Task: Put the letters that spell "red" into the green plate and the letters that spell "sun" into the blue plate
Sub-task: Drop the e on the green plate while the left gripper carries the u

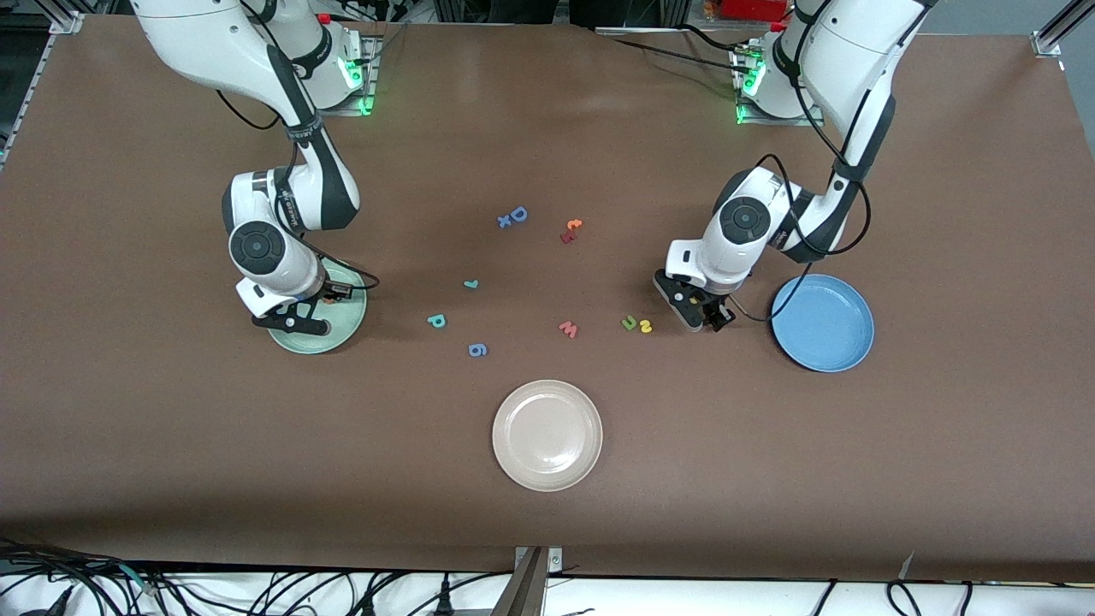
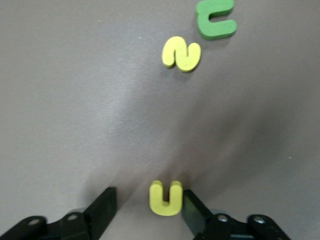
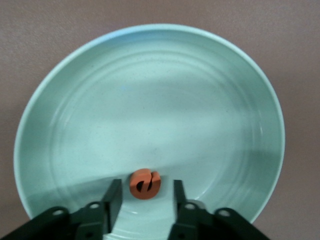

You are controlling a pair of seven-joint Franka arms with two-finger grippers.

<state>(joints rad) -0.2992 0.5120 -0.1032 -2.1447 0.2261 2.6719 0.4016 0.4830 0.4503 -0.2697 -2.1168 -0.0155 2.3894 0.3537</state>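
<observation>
The right gripper [image 3: 142, 197] sits low over the round pale mint-green shallow plate [image 1: 342, 329], at the right arm's end of the bench [image 1: 547, 128]. Its fingers [image 3: 112, 197] stand partly open, with a gap on each side of the small orange foam "e" [image 3: 145, 183], which lies on the plate floor between them. No contact shows, so the letter appears released rather than held. This plate holds only that "e".

The left gripper [image 2: 147, 207] is down at the bench surface just beside the round medium-blue shallow plate [image 1: 847, 299]. Its fingers [image 2: 192, 207] are partly open around the small yellow foam "u"-shaped letter [image 2: 166, 198]. One finger touches the letter's side; the other stands apart from it. The grip is therefore judged not yet complete. The low position suits a pinch across the letter's width.

The blue plate is empty. The round beige-white plate [image 1: 547, 398], nearest the front camera, is also empty.

Remaining task letters on the bench:
- yellow foam "2" [image 1: 646, 326] and green foam "u"/"n" shape [image 1: 630, 322], touching or nearly so, near the left gripper;
- small teal foam "r" [image 1: 470, 284] and teal foam "p"/"d" shape [image 1: 436, 321], between the two arms.
</observation>
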